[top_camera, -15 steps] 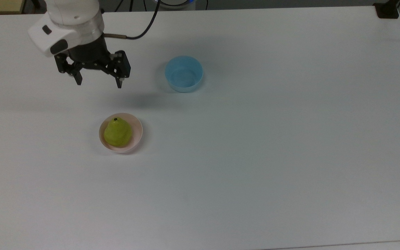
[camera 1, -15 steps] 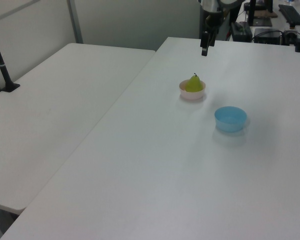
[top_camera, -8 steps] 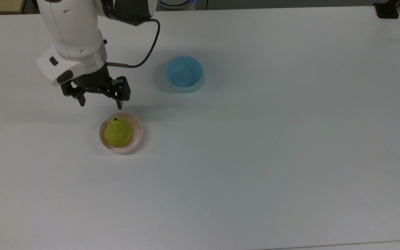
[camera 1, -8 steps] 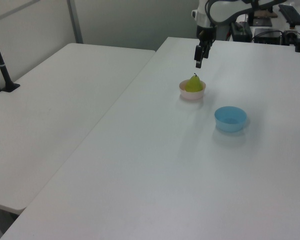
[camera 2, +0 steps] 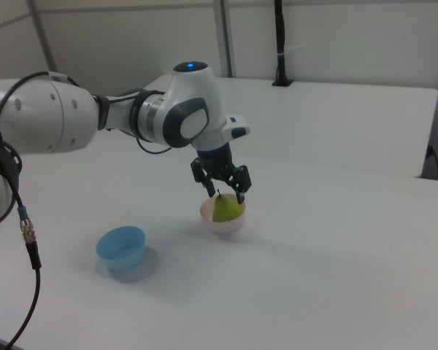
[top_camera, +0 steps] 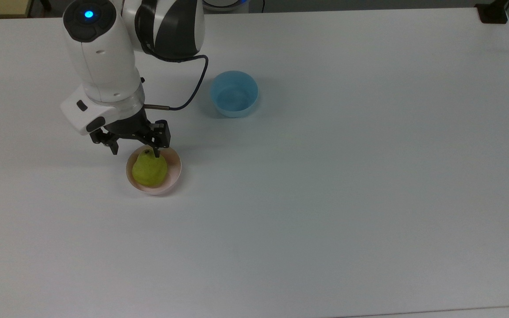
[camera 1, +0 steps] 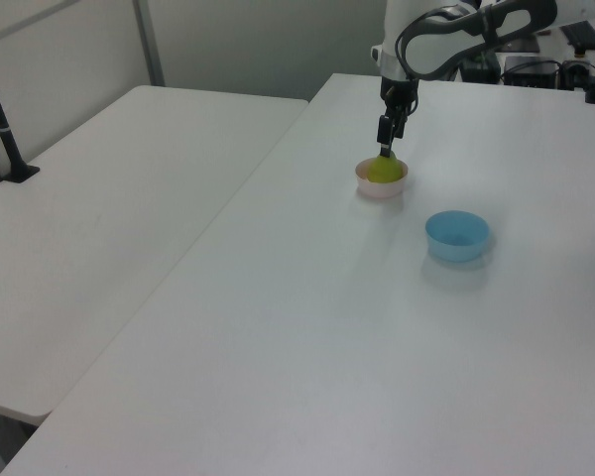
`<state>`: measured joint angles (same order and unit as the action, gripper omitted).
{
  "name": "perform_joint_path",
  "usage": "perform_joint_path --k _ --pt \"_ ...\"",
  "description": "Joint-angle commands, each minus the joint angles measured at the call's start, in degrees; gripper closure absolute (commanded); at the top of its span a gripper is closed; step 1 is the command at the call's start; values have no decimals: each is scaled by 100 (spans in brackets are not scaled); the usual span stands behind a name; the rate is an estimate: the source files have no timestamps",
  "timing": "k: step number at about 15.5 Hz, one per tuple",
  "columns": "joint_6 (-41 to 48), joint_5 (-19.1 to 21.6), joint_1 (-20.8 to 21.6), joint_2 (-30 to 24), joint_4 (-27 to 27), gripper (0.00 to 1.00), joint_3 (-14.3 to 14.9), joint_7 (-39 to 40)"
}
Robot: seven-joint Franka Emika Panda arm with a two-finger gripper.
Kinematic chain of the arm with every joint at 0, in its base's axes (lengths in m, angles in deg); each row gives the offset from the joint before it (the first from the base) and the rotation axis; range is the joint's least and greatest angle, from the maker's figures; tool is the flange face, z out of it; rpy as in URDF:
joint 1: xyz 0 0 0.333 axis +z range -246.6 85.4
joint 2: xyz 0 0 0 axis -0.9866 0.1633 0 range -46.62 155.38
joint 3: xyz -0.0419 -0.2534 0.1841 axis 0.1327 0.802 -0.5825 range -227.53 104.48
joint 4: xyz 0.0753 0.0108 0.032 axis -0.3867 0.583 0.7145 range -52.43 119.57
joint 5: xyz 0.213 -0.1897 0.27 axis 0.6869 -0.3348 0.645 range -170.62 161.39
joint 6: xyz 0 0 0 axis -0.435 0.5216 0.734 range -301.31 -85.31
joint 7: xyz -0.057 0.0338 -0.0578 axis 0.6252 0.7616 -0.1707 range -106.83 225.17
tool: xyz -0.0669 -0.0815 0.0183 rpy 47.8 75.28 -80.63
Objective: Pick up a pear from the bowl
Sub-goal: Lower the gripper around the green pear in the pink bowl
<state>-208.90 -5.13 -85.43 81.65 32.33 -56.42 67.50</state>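
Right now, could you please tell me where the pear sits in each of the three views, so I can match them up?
Top view: the pear is left of centre, in the pink bowl.
Left view: pear upper right of centre, under the gripper.
Right view: pear near the centre, gripper just above it.
Shared landmark: the blue bowl, at and.

Arm cut off, pear partly covered

The arm (top_camera: 104, 66) runs past the top view's upper edge; in the left view, a fingertip (top_camera: 155, 152) seemingly hides the pear (top_camera: 149, 170)'s stem.
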Motion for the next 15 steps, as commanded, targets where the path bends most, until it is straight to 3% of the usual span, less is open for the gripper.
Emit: perform_joint_path --k 1,15 --pt "-196 8 131 93 19 10 26 19" --pt "-424 -291 236 384 71 21 26 -165"
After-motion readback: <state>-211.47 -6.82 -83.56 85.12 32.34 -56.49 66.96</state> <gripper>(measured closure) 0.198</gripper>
